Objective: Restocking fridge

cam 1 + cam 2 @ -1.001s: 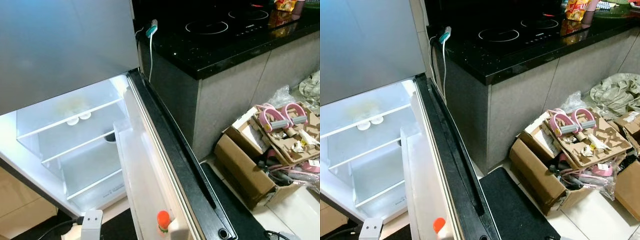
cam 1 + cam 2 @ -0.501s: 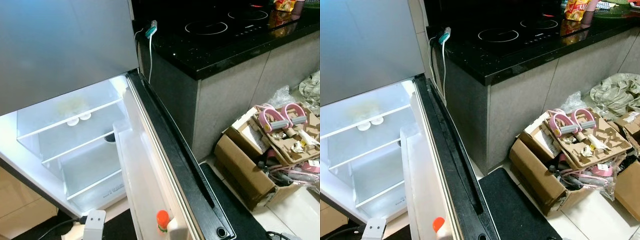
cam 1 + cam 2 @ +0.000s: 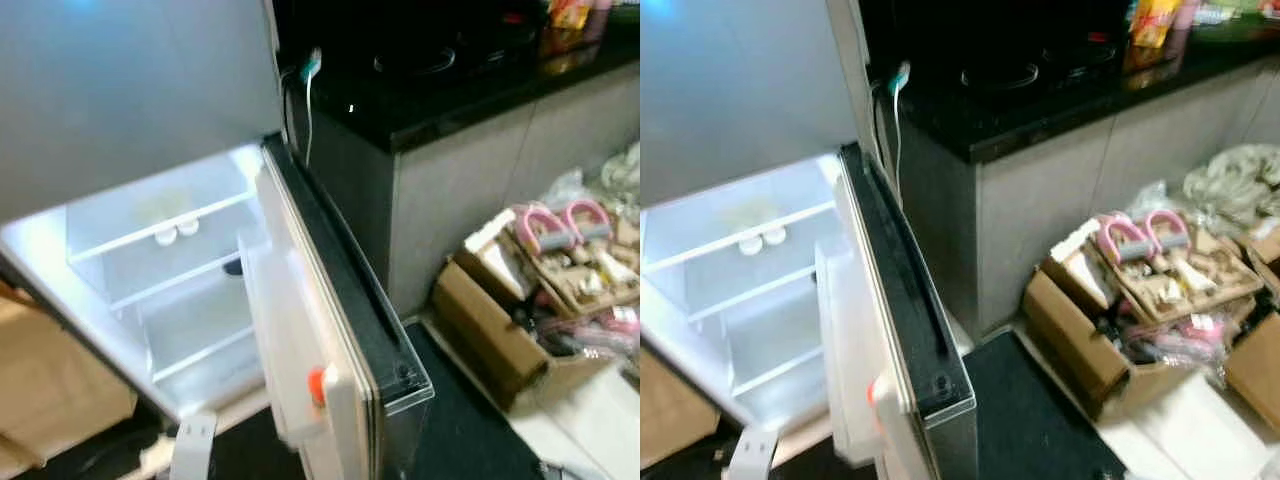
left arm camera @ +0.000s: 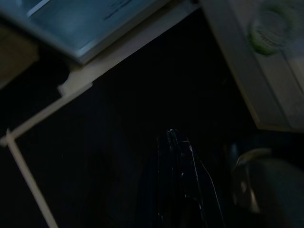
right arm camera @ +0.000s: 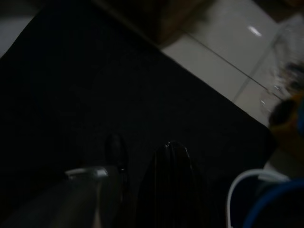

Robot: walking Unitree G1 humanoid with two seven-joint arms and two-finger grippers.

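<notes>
The fridge's lower compartment (image 3: 170, 270) stands open and lit, with bare glass shelves and two small white round things (image 3: 172, 234) on the middle shelf. Its door (image 3: 340, 300) is swung out toward me. An orange-capped bottle (image 3: 316, 385) sits in the door's white bin. In the dark left wrist view, my left gripper (image 4: 173, 142) hangs shut over a black mat, near the fridge's bottom edge (image 4: 95, 28) and a round green-rimmed thing (image 4: 268, 28) in the door. My right gripper (image 5: 173, 156) hangs shut above the black mat (image 5: 71, 85).
A black counter with a hob (image 3: 430, 70) stands right of the fridge, a teal-plugged cable (image 3: 308, 70) hanging at its corner. Open cardboard boxes of clutter (image 3: 530, 320) lie on the tiled floor at right. A black mat (image 3: 1030, 420) and a white part of my left arm lie below.
The whole picture has shifted and blurred, so the camera has moved. The door's outer end is now in view. Nothing in the fridge has moved.
</notes>
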